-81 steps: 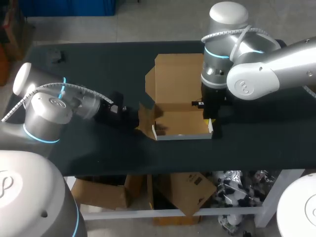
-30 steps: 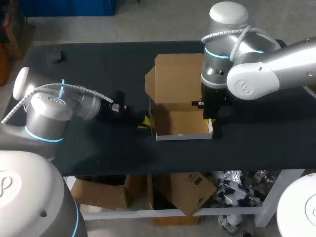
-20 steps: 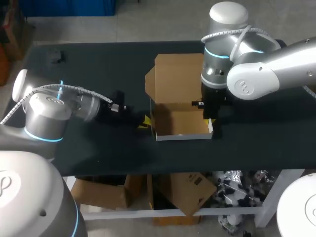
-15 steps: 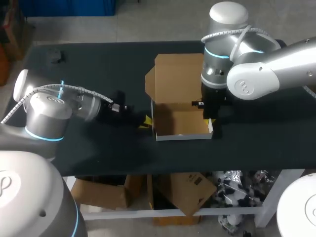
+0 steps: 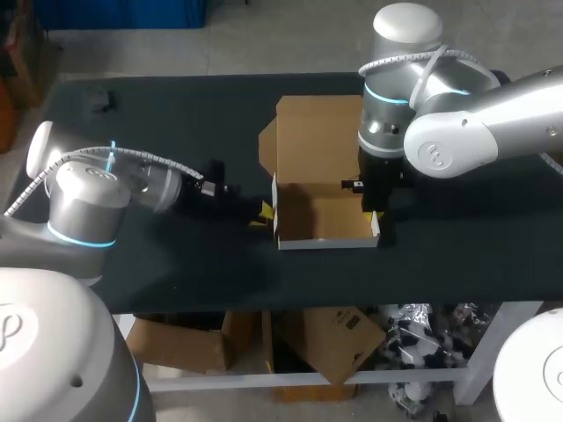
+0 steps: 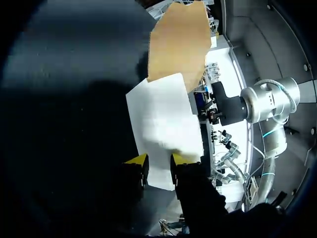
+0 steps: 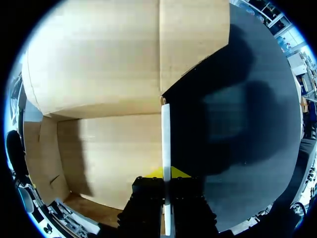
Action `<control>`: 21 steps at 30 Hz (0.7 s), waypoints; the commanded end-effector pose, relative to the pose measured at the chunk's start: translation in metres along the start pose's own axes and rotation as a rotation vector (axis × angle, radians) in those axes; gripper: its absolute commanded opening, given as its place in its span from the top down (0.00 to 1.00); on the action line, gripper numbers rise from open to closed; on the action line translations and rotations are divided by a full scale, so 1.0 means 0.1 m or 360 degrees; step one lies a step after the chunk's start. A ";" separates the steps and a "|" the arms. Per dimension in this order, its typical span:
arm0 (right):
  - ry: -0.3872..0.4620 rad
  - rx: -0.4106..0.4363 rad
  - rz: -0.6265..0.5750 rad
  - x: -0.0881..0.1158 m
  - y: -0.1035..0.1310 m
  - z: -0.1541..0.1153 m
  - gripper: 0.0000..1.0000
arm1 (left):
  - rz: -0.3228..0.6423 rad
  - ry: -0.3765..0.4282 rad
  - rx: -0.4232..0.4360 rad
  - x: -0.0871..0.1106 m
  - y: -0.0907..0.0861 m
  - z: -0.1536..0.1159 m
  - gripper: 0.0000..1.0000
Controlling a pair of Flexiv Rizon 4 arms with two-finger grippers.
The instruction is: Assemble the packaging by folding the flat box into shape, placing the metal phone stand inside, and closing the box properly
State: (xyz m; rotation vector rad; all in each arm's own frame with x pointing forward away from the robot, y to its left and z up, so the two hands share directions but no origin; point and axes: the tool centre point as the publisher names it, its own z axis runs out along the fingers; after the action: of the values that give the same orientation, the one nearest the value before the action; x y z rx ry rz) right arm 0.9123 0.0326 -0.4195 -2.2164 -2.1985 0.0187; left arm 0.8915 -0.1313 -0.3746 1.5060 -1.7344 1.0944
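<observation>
On the box (image 5: 321, 220), right gripper (image 7: 166, 174) pinches one side wall; left gripper (image 6: 157, 161), slightly parted, touches the other

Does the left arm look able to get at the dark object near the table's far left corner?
Probably yes: only bare table lies between the left gripper and the dark object; its open fingers merely press the box.

Dark table (image 5: 176, 264), small black object (image 5: 104, 101).
</observation>
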 end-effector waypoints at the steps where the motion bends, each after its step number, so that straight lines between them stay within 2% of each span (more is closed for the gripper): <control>1: -0.0004 0.0003 0.0001 0.01 0.00 0.00 1.00 | -0.0011 0.0000 -0.0002 0.01 -0.01 0.00 0.62; 12: -0.0004 0.0003 0.0001 0.01 0.00 0.00 1.00 | -0.0033 -0.0034 -0.0049 0.07 -0.03 0.10 0.64; 21: -0.0004 0.0003 0.0001 0.01 0.00 0.00 1.00 | -0.0043 -0.0139 -0.0059 0.13 -0.03 0.16 0.64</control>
State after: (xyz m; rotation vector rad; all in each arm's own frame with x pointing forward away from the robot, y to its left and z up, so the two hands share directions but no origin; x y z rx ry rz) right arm 0.9123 0.0326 -0.4195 -2.2164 -2.1985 0.0187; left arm 0.8947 -0.1466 -0.3736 1.5522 -1.7663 1.0069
